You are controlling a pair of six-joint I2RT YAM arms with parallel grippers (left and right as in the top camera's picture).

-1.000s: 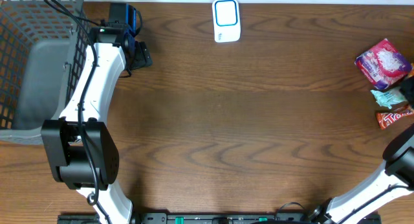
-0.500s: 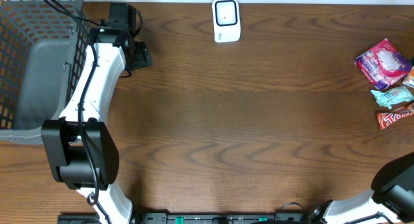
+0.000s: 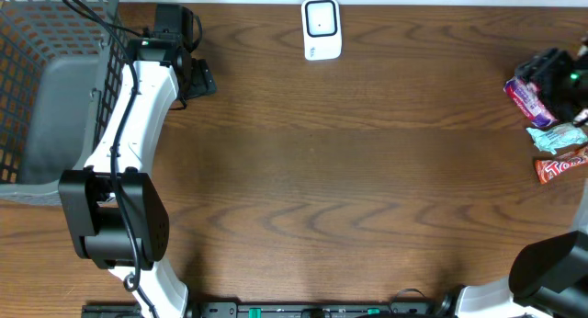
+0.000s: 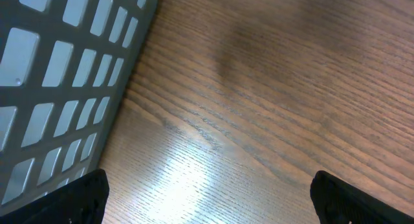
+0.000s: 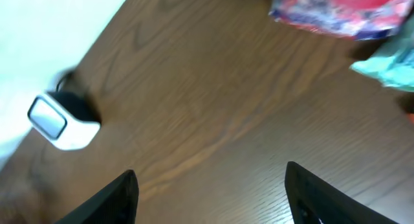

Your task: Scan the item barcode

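Four snack items lie at the table's right edge: a pink-and-purple packet, an orange-and-white packet, a teal wrapper (image 3: 549,137) and a red bar (image 3: 559,166). My right gripper (image 3: 551,79) hovers over the pink packet and covers part of it. In the right wrist view that gripper (image 5: 210,198) is open with only wood between its fingers; the pink packet (image 5: 336,7) and the teal wrapper (image 5: 388,62) sit at the top right. The white scanner (image 3: 322,28) stands at the back middle, and the scanner (image 5: 61,123) appears blurred at the left. My left gripper (image 3: 184,56) is open and empty.
A grey mesh basket (image 3: 41,88) fills the far left, and the basket wall (image 4: 58,75) stands close beside my left gripper (image 4: 210,201). Brown wooden tabletop (image 3: 349,189) spans the space between the arms.
My right arm left the teal wrapper, went off the right edge, and now hangs over the pink packet with wider jaws. The left arm has not moved.
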